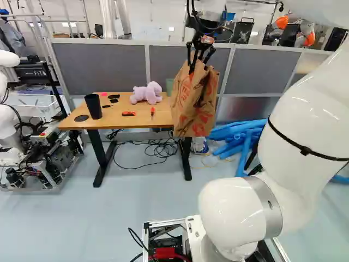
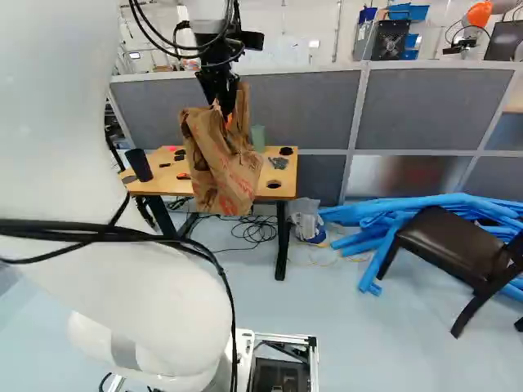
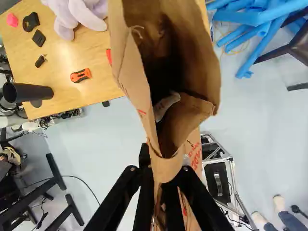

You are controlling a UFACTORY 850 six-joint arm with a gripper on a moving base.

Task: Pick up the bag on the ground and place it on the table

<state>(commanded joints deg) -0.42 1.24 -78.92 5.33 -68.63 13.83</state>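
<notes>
High up in the left base view, my gripper point(image 1: 200, 54) points down, shut on the top edge of the brown paper bag point(image 1: 195, 101). The bag hangs upright, in front of the right part of the wooden table point(image 1: 122, 115) in that view. In the wrist view the gripper point(image 3: 163, 178) pinches one side of the bag's rim point(image 3: 202, 72), and the mouth gapes ahead of the fingers. Something pale shows inside the bag. Whether its bottom touches the tabletop, I cannot tell.
On the table are a purple plush toy point(image 1: 147, 93), a black cup point(image 1: 94, 106), an orange-black cutter point(image 1: 128, 113) and small dark items. Behind it stand grey partitions point(image 1: 101, 63). Blue tubes point(image 2: 409, 214) and a dark chair point(image 2: 458, 249) are to the right. Another robot point(image 1: 8, 117) stands left.
</notes>
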